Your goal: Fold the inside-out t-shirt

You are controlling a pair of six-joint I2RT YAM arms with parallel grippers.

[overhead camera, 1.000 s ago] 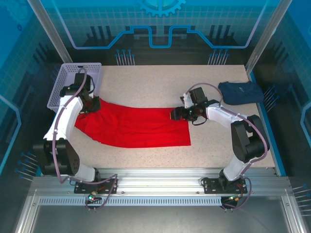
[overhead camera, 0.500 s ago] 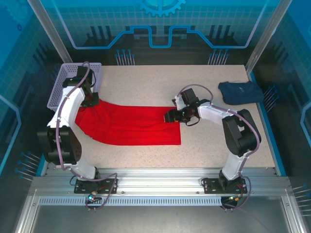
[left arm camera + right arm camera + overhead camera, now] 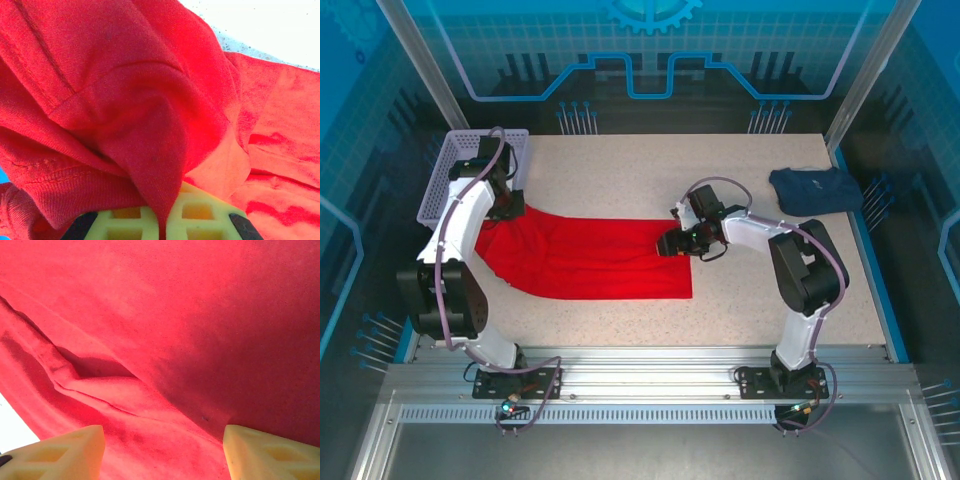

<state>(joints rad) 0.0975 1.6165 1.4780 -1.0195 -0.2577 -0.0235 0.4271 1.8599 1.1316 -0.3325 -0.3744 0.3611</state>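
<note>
The inside-out t-shirt (image 3: 590, 262) is bright red cloth spread in a long strip across the table's middle. My left gripper (image 3: 510, 212) is at its upper left end, next to the basket. In the left wrist view, the left gripper (image 3: 165, 220) is shut on a bunched fold of the t-shirt (image 3: 140, 100). My right gripper (image 3: 667, 243) sits low over the shirt's upper right corner. In the right wrist view, the right gripper (image 3: 162, 450) is open, its pale fingers (image 3: 60, 450) wide apart with the red t-shirt (image 3: 175, 315) and a crease lying between and beyond them.
A lavender mesh basket (image 3: 470, 165) stands at the back left, right behind the left arm. A dark navy folded garment (image 3: 815, 188) lies at the back right. Bare speckled table (image 3: 770, 300) lies to the right of the shirt and in front of it.
My right gripper has moved left and its jaws have narrowed somewhat. The shirt's right edge has shifted left with it. My left arm has drawn back toward the basket, still holding the cloth.
</note>
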